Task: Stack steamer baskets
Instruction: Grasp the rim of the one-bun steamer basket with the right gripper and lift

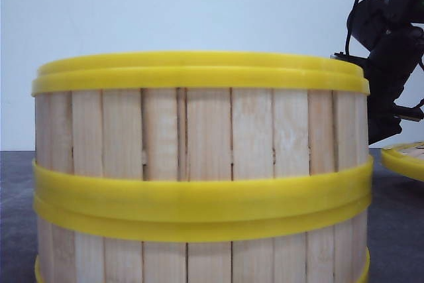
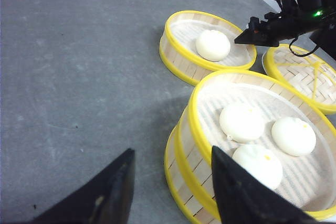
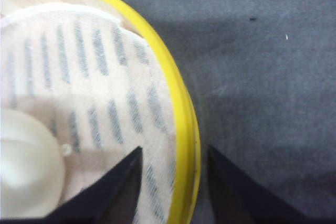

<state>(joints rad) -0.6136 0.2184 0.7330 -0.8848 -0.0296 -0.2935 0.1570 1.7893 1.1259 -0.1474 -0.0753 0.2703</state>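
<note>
Grey table (image 2: 79, 77), bare across its left half.

Stack of two round steamer baskets (image 1: 199, 164), pale wooden slats with glossy yellow rims, fills the front view, close to the camera. Top tier holds three white buns (image 2: 241, 121) on a white liner. It sits slightly askew on the lower tier.

Single basket of the same make (image 2: 207, 45) stands just beyond the stack, near but not touching as far as I can tell; one white bun (image 2: 212, 44) inside. A yellow-rimmed woven piece (image 2: 302, 74), perhaps a lid, lies to its right.

Right gripper (image 3: 173, 182): black fingers parted, straddling the single basket's yellow rim (image 3: 184, 129), one finger over the liner inside, one over the table outside. Not yet closed on it. The rim runs between the fingers; a straight close should pinch the wall. This arm is the farther one.

Left gripper (image 2: 170, 187): fingers apart, holding nothing, hanging at the near left of the stack, one finger by its rim.

Judgement: the lift must clear the stack's top rim; little room between the baskets.
</note>
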